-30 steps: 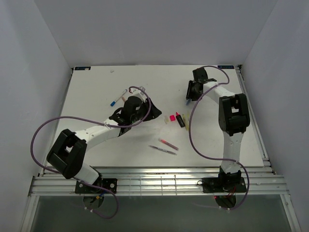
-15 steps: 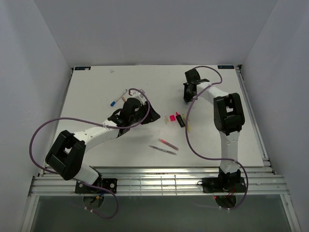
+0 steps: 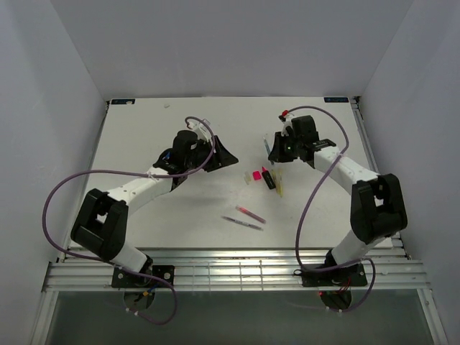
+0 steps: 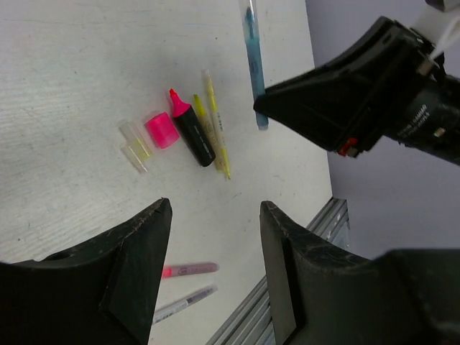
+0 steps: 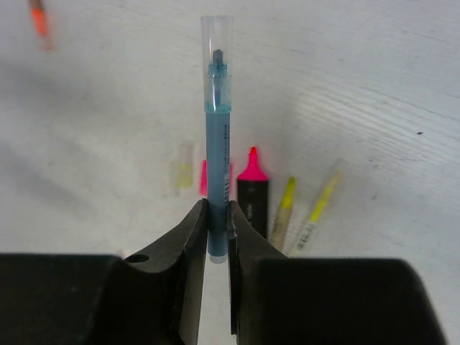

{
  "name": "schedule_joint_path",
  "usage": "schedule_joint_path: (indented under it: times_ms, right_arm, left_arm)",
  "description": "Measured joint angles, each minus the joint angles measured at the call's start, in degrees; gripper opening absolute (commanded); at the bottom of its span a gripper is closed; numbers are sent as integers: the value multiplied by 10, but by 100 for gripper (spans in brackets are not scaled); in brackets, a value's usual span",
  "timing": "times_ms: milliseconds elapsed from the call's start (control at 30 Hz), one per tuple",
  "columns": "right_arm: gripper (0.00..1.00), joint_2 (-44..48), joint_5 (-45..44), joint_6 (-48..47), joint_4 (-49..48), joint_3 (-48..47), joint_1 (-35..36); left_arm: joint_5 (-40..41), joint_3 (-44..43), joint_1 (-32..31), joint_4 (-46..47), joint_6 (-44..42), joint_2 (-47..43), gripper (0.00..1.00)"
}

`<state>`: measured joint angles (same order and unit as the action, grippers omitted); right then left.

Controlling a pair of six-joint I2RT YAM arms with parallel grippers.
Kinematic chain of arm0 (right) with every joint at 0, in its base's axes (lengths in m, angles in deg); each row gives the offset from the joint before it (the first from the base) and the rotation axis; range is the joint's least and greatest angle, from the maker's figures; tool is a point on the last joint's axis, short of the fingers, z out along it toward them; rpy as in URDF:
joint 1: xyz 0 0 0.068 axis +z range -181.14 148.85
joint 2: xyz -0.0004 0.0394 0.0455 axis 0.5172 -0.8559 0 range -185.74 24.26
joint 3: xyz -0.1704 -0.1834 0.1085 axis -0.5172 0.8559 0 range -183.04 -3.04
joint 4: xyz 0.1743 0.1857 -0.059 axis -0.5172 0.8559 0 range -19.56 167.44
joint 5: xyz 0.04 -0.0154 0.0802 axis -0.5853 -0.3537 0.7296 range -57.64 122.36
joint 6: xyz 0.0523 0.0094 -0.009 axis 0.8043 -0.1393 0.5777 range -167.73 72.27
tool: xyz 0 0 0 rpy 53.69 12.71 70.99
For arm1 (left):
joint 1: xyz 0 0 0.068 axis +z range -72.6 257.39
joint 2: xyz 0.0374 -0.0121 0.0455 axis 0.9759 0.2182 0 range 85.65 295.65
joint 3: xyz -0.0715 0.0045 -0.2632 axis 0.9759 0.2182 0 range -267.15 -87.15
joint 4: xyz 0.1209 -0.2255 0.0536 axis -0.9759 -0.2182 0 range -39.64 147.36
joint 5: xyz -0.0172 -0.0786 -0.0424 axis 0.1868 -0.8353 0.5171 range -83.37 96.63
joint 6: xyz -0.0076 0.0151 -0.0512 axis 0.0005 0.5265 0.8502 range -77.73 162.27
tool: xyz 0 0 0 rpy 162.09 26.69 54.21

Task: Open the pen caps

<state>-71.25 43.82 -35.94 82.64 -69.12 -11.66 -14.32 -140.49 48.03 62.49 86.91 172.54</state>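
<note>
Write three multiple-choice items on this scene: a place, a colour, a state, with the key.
1. Where is the loose pink cap?
A. Beside the black highlighter
B. In the left jaws
C. In the right jaws
2. What colour is the pen in the right gripper?
A. Orange
B. Blue
C. Black
3. How do the jaws of the left gripper stand?
A. Shut on a pen
B. Open, empty
C. Shut, empty
Key: A, it lies next to the highlighter; B, blue barrel between shut jaws; B, table shows between them.
</note>
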Motion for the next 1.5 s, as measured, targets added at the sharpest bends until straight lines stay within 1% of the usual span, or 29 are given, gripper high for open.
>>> schedule_joint_path:
  times_ms: [100,200,400,567,767,833,867,1000,1067,1167,1200,1300,1333,1367,1433,1467,1500]
  right_arm:
    - [8,72,46,-2,-16,55,13]
    - [8,106,82,-2,-21,88,36]
    - [8,136,121,6,-21,122,74]
    - [8,159,132,19,-29,135,93]
    - [8,163,136,28,-37,135,109]
    - [8,163,136,30,-37,135,115]
    - [8,163,136,30,-37,135,117]
    - [8,164,136,31,-36,135,123]
    - [8,166,137,31,-36,135,125]
    - [8,171,139,32,-37,135,127]
    - [8,172,138,32,-36,135,127]
    - [8,170,137,31,-30,135,129]
    - [8,170,136,31,-31,135,131]
    - [11,171,136,30,-32,135,131]
    - [21,170,138,28,-36,134,130]
    - [30,169,139,28,-37,134,130]
    - [34,169,141,28,-38,134,130]
  left_arm:
    - [-35,-8,9,12,9,15,64]
    - [-64,-14,9,23,17,30,64]
    - [-83,-14,-7,45,26,31,64]
    - [-85,-14,-20,51,34,31,64]
    - [-84,-14,-20,58,42,34,64]
    - [-81,-14,-20,59,43,39,63]
    - [-80,-14,-20,59,43,42,60]
    - [-78,-15,-20,59,43,53,57]
    - [-77,-16,-20,60,44,60,54]
    - [-77,-19,-20,60,46,72,40]
    - [-78,-19,-20,61,47,75,28]
    - [-89,-27,-20,69,61,76,13]
    - [-91,-32,-24,70,59,76,3]
    - [-91,-35,-25,70,56,76,0]
    - [-92,-36,-23,71,57,76,0]
    - [-93,-36,-23,70,58,76,0]
    - [-95,-36,-23,70,58,76,0]
